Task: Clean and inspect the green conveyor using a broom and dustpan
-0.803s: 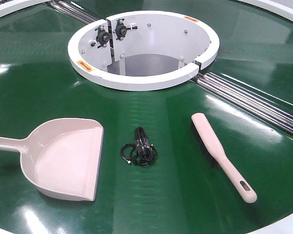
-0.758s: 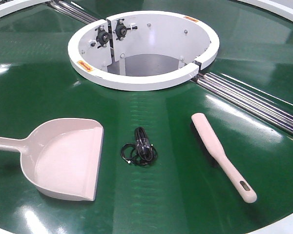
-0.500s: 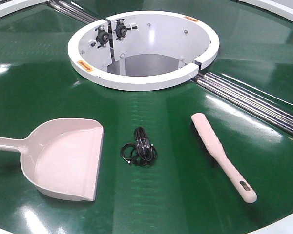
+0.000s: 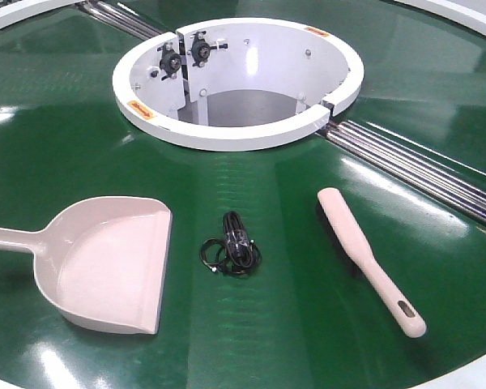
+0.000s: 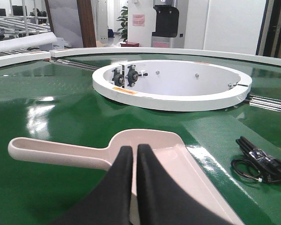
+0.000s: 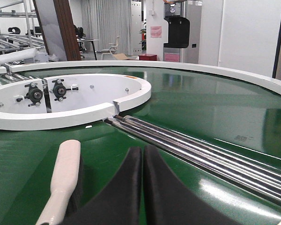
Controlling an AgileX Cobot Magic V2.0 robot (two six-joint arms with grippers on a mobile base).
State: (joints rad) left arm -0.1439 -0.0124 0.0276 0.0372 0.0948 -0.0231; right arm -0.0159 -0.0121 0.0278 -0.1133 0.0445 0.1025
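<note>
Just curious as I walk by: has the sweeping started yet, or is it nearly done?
Nothing looks done. The broom and dustpan lie untouched on the conveyor, a black cable coil between them. The left gripper and right gripper are shut and empty. Grasping both tools and sweeping are all left.

Industrial hall: large green conveyor point(image 4: 65, 121), roller racks point(image 5: 14, 22), chair point(image 6: 116, 43) behind.

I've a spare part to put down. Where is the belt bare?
Bare green conveyor lies between the white hub and the dustpan, and between the black cable and the broom. Dustpan to cable is tight; rails cross the right side.
</note>
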